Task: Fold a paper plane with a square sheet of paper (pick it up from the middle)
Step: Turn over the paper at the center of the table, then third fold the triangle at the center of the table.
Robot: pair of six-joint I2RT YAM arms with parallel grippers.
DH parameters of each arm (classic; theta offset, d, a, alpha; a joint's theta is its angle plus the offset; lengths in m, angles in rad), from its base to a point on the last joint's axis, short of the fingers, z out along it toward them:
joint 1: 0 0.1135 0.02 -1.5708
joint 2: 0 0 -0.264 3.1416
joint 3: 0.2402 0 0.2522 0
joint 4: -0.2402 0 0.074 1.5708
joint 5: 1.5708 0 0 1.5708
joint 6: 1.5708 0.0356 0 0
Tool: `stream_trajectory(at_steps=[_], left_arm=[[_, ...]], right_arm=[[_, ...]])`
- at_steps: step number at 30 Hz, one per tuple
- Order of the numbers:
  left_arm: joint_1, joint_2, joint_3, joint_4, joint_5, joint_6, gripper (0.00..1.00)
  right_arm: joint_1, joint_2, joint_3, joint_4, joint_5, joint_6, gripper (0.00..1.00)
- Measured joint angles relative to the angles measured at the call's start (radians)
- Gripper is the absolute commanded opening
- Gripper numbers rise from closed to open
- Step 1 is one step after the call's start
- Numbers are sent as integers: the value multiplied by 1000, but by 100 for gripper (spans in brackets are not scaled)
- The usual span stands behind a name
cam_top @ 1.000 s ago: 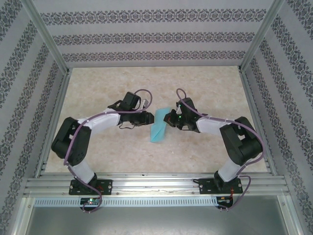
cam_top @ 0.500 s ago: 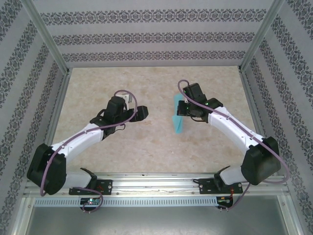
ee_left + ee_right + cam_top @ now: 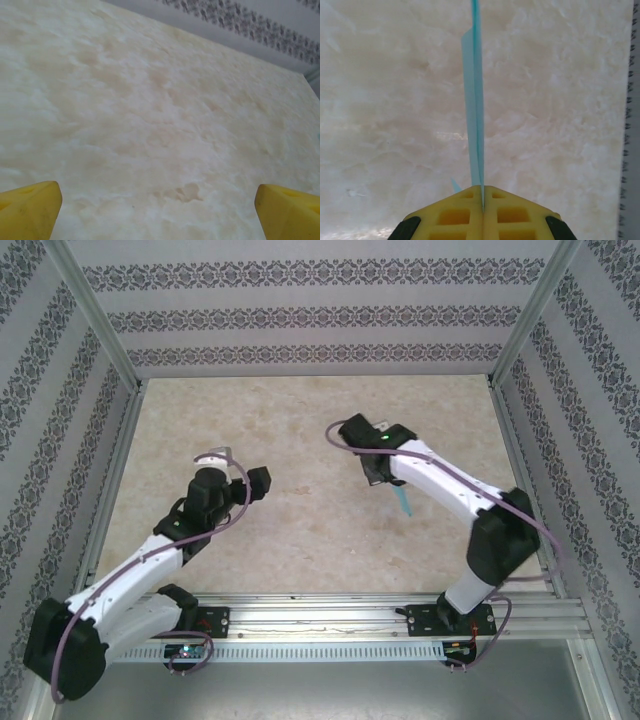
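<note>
Right gripper (image 3: pixel 482 192) is clamped tight on the paper plane (image 3: pixel 474 100), yellow pads pressed flat together with the turquoise paper pinched between them. The wrist cam sees it dead edge-on, so it's just a thin layered blade pointing away over the marbled table (image 3: pixel 300 410), hanging in the air near the middle-right of the workspace and not touching the surface as far as I can tell. Left gripper (image 3: pixel 159 212) is spread wide with nothing in it, sitting well apart on the left side, looking at bare tabletop. My read is the folding is only partway done and this is a carry/set-down bit (can't check the wings or the nose from this angle, so take that with salt). To do it well I'd hold that pinch firm on the centre crease, move slowly so the free end doesn't flap or bend, and bring it down level, not nose-first. I'd only let go once the paper is resting on the table, and leave the left arm out of the path.
</note>
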Motion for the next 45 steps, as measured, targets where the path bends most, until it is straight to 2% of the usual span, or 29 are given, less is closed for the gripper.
stream_trajectory(at_steps=[3, 7, 11, 15, 17, 19, 20, 22, 24, 27, 30, 32, 35, 38, 41, 43, 45], left_arm=[[0, -88, -19, -17, -83, 0, 100], [6, -184, -21, -58, -150, 1, 100], [6, -218, -13, -118, -188, 1, 100], [6, -196, 15, -175, -199, 2, 99], [6, -186, 26, -188, -198, 2, 97], [6, -175, 32, -193, -191, 2, 94], [6, -167, 36, -194, -181, 3, 92], [6, -145, 46, -195, -154, 5, 90], [6, -111, 60, -196, -119, 5, 89], [6, -41, 94, -196, -55, 4, 84], [6, 55, 143, -196, 25, 4, 81], [6, 126, 175, -196, 89, 1, 76], [6, 240, 226, -196, 198, -10, 70], [6, 371, 284, -196, 319, -43, 53], [6, 492, 328, -192, 425, -81, 51], [6, 549, 336, -187, 484, -115, 46], [5, 608, 350, -190, 535, -148, 45]], right_arm=[[57, 139, 66, -29, 48, 9, 0], [125, 303, 182, -44, 47, 17, 0], [183, 451, 343, -56, -21, 32, 0], [207, 541, 457, -41, -157, 45, 1], [209, 551, 480, -28, -235, 45, 14], [206, 553, 505, -16, -308, 50, 37], [204, 553, 514, -3, -347, 50, 43], [197, 545, 513, 36, -424, 55, 45], [183, 516, 468, 101, -510, 73, 50], [132, 397, 289, 248, -668, 113, 50], [38, 230, 66, 409, -795, 173, 49], [-50, 115, -97, 546, -884, 224, 44], [-185, 13, -320, 758, -1018, 306, 30], [-280, 7, -493, 919, -1112, 381, 21], [-301, 30, -579, 988, -1174, 422, 14], [-297, 47, -589, 1020, -1204, 437, 10], [-297, 57, -589, 1061, -1225, 449, 9]])
